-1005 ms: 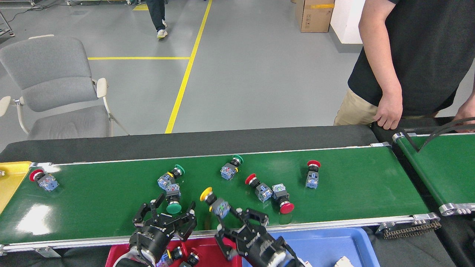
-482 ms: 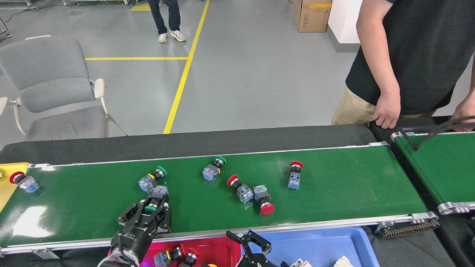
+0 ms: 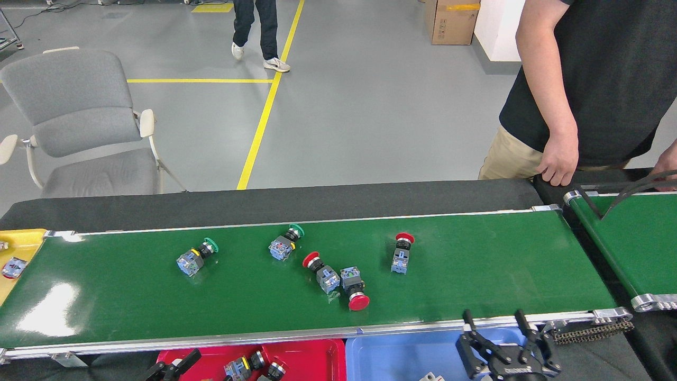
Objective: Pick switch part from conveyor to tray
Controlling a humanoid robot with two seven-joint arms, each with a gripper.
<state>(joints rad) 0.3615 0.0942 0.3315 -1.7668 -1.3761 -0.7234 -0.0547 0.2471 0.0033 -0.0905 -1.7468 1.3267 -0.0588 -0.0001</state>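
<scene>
Right gripper (image 3: 502,330) jaws spread wide (empty), above blue tray (image 3: 402,355)

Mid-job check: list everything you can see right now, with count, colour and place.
Conveyor: one, green belt with silver rails, across the middle.
Switch parts on the conveyor: five; two green-capped at left-centre, three red-capped at centre.
Red tray: one, bottom centre-left, holding switch parts.
Blue tray: one, bottom centre-right.
Yellow tray: one, far left, with two parts in it.
Second belt: one, green, far right.
Chair: one, grey, upper left.
Cardboard box: one, brown, top.
People: one in a black shirt at right, one walking at top.
Left gripper: black, bottom edge, state unclear.
Right gripper: black, open, over the blue tray.
</scene>
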